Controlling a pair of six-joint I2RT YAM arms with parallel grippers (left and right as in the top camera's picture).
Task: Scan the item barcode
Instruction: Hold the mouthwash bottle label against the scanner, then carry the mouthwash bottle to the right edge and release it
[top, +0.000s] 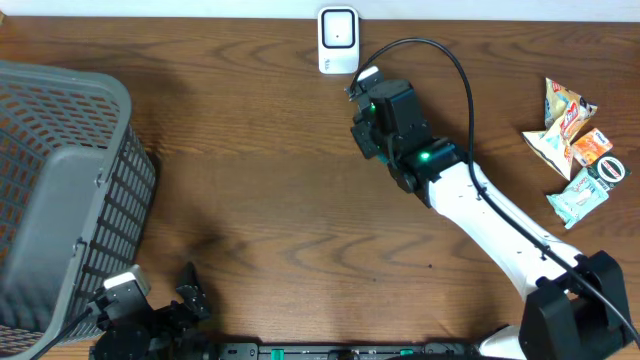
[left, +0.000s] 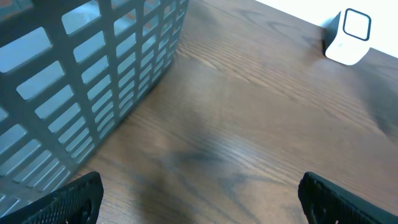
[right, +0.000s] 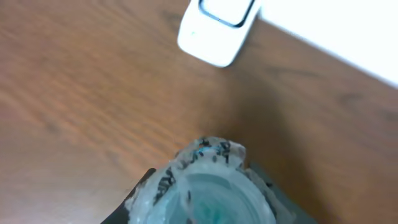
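Noted right tool (top: 363, 92) closed narrow on a round, clear-lidded item (right: 208, 186), gripped from both sides. Found item held near white scanner (top: 338, 40) at far edge of counter (top: 260, 200). Recorded left tool (left: 205, 208) spread wide, holding nothing, raised beside grey basket (top: 60, 180). Logged loose snack packets (top: 575, 150) at right side, well apart from scanner.

Wide bare wood surface (top: 260, 200) at centre, free for passage. Grey basket (top: 60, 170) blocking left side; left tool (left: 199, 202) spread wide just beside its near corner. Across right half, right arm (top: 490, 215) slanting toward white scanner (top: 338, 40) at far edge; item (right: 205, 186) gripped in right tool (top: 365, 92), near scanner. Far right: snack packets (top: 575, 150) clustered.
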